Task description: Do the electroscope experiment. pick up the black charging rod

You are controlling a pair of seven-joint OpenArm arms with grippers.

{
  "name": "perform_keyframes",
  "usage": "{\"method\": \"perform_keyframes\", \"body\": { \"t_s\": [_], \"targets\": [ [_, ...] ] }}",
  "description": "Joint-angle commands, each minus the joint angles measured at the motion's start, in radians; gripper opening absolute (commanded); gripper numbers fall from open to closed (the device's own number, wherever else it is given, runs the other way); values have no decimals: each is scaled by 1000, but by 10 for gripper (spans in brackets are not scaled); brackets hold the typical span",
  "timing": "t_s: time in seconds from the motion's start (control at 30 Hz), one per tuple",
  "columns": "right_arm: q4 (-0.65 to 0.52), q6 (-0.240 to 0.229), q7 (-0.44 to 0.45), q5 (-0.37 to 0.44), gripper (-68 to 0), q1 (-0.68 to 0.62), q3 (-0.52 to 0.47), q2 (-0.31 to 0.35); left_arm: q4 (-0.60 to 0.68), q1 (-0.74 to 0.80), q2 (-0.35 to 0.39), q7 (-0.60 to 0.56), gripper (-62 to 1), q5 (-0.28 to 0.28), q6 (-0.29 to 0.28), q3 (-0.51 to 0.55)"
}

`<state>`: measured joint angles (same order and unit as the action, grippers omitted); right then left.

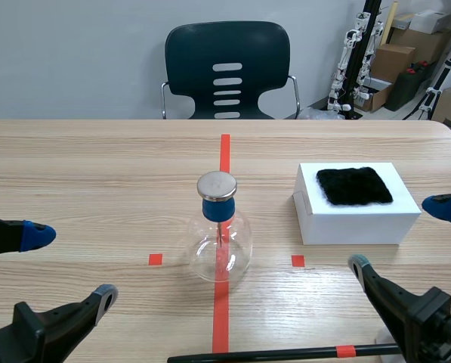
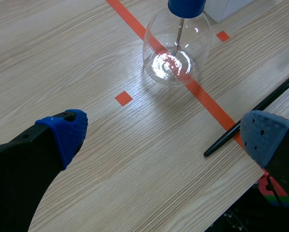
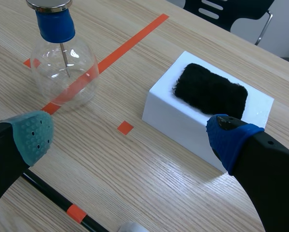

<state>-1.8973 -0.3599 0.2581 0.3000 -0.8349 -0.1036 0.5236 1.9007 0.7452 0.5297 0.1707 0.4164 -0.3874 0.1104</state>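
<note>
The black charging rod, with an orange band near one end, lies flat along the table's near edge. In the left wrist view the rod runs just inside my right-hand finger. In the right wrist view the rod lies under the gripper near the grey-green pad. My left gripper hovers open at the near left, holding nothing. My right gripper is open at the near right, above the rod's banded end. The glass electroscope flask stands upright on the centre tape line.
A white box topped with a black fur pad sits right of the flask. A dark chair stands behind the table's far edge. Cardboard boxes are stacked at the back right.
</note>
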Motion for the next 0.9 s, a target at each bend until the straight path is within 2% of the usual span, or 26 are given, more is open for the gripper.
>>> {"method": "perform_keyframes", "body": {
  "t_s": [0.0, 0.87],
  "targets": [
    [-13, 0, 18, 14, 4, 3, -10, 5, 11, 0, 3, -18, 14, 6, -2, -6],
    [-13, 0, 18, 14, 4, 4, -10, 5, 3, 0, 3, -28, 14, 3, -2, -20]
  ]
}}
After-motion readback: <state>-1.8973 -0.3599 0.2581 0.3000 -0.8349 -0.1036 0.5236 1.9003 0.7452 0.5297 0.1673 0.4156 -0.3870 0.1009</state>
